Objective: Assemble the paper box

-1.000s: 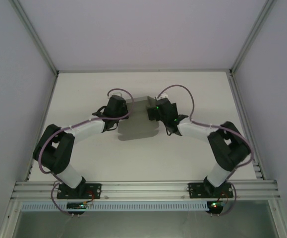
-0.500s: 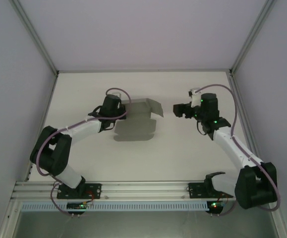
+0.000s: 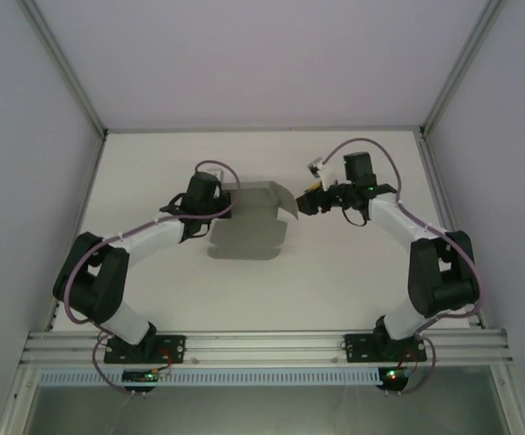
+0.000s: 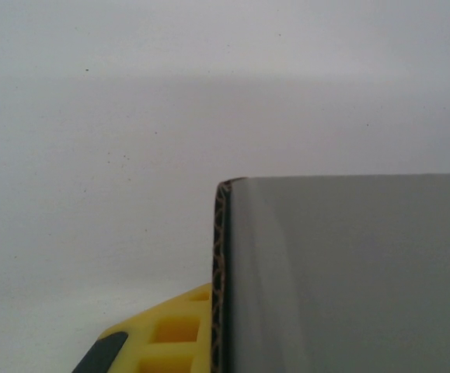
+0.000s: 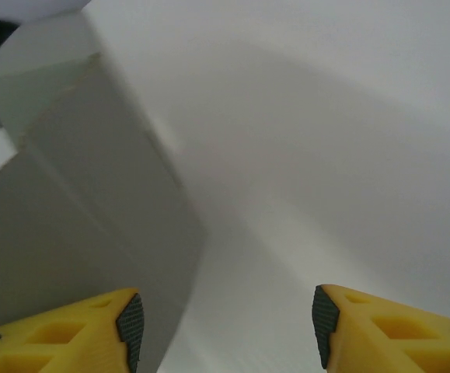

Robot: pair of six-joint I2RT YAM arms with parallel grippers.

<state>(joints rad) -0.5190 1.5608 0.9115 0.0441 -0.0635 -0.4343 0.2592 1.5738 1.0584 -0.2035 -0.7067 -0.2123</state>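
The paper box (image 3: 255, 207) is clamped by the left gripper (image 3: 220, 197) — the right gripper (image 3: 306, 205) has been returned, jaws apart, for folding the flap (image 3: 287, 201).

free: table (image 3: 353, 272) near-right | obstacle: paper box (image 3: 257, 204) at table centre

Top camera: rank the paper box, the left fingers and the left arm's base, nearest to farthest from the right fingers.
1. paper box: its raised flap sits just left of them.
2. left fingers: clamped on the box's left edge.
3. left arm's base: far off at bottom left.
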